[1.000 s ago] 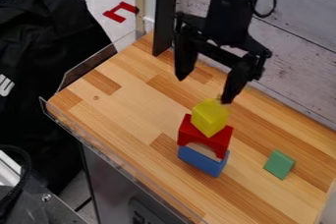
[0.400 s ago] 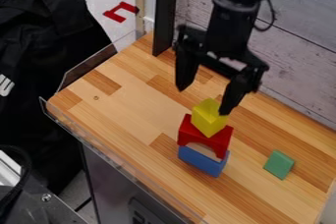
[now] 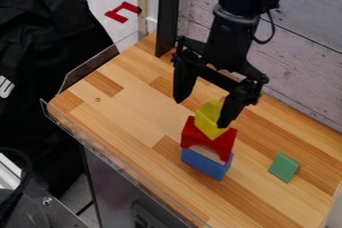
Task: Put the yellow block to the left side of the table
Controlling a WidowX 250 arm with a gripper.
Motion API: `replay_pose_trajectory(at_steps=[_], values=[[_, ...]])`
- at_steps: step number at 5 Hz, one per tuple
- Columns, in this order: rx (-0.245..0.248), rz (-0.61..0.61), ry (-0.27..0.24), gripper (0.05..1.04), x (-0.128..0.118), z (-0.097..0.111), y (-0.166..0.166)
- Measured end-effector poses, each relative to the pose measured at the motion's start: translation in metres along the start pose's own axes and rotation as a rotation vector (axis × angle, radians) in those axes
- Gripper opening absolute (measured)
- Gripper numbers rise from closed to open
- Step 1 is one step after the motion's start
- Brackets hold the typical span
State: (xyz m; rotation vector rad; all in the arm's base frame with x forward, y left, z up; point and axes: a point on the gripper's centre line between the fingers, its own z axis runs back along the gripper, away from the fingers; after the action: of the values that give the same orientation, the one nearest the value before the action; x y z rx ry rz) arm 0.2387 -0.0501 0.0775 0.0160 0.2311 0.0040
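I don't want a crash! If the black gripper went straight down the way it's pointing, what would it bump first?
Probably the yellow block, on top of the red arch, though depth is unclear.

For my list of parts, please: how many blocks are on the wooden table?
4: yellow block on top of the red arch, which sits on the blue block; green block apart, at the picture's right.

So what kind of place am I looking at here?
Probably a robot lab or test bench: a black robot arm hangs over a wooden table, with toy blocks stacked below it and a clear guard along the edge.
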Motion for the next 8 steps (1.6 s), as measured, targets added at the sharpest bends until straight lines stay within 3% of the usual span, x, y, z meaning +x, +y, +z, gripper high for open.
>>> replay_pose_trajectory(at_steps=[4,5,6,8], values=[[-0.003,-0.011,0.071,0.964,0.003,-0.022,-0.004],[-0.012,-0.001,0.069,0.685,0.006,-0.025,-0.006],[-0.021,0.010,0.060,0.569,0.008,-0.024,-0.006],[-0.021,0.057,0.008,0.569,0.021,-0.007,0.001]])
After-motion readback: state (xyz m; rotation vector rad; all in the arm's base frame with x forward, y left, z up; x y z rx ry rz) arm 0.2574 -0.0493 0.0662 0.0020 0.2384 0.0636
